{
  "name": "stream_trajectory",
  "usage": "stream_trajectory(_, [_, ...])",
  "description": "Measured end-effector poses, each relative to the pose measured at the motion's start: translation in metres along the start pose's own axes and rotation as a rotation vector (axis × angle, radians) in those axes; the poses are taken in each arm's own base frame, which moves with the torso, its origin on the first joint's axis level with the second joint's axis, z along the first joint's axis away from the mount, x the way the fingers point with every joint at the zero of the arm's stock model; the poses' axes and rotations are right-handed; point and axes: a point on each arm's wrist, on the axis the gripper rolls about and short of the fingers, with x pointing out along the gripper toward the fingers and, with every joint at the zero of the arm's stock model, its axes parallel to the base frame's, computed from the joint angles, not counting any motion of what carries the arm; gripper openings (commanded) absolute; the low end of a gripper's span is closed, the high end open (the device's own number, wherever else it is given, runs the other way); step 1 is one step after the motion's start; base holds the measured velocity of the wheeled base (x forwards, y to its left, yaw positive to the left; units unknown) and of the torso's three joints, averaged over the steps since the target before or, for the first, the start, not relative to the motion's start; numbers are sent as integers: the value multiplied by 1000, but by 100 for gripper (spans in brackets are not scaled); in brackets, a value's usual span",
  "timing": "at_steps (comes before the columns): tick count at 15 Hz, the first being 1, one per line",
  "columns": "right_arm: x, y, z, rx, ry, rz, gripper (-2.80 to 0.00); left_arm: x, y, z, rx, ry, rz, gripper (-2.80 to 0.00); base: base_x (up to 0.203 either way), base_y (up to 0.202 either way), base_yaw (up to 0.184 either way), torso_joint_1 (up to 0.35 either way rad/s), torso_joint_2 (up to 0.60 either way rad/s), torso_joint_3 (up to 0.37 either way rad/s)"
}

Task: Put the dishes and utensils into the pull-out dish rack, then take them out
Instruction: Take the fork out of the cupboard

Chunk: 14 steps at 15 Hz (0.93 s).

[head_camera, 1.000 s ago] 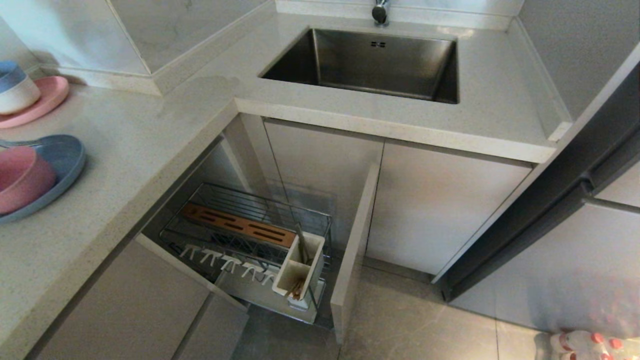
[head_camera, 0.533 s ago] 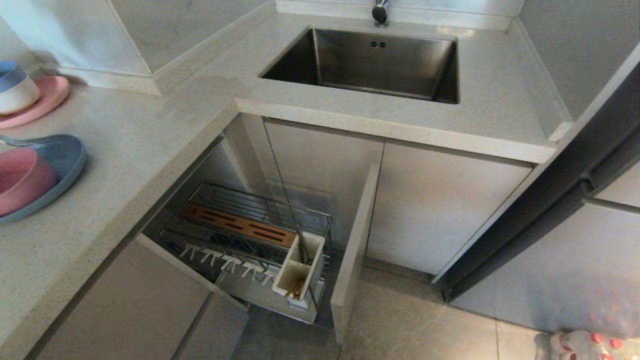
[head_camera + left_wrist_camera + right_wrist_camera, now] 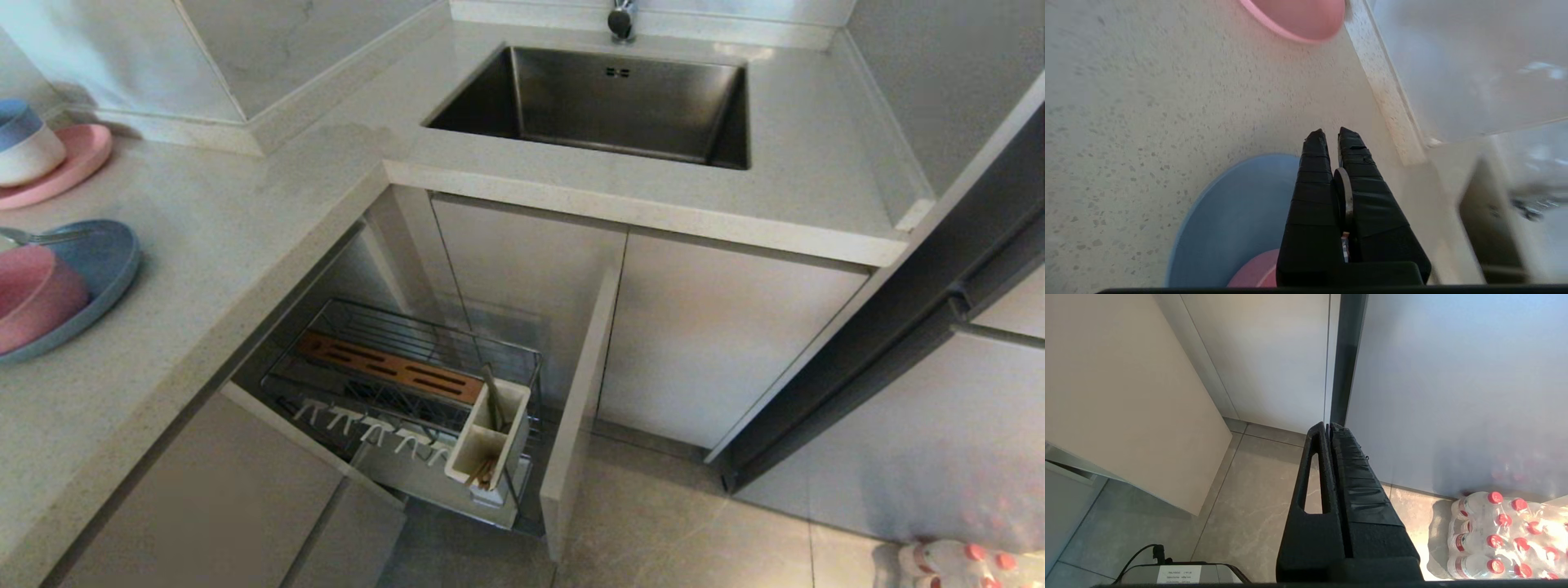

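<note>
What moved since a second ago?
Only a little. The thin metal utensil over the blue plate wiggled; its tip now reaches further right. The left gripper is clamped on a thin grey piece. The pink bowl, dish rack and chopsticks stayed put. The right gripper hangs parked above the floor.

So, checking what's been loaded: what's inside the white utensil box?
In the utensil box, chopsticks lean in the near compartment, a metal utensil stands in the far one. Their lower ends are hidden.
</note>
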Motion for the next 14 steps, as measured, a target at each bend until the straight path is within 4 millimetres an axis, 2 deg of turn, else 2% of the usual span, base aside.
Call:
stream_trajectory(9, [0,0,0,0,0,0,-280,15,25,8,-71,140,-97,-280,0,0,0,0,0,0])
stream_trajectory(14, [0,0,0,0,0,0,-280,16,35,12,-72,219,-164,-280,0,0,0,0,0,0])
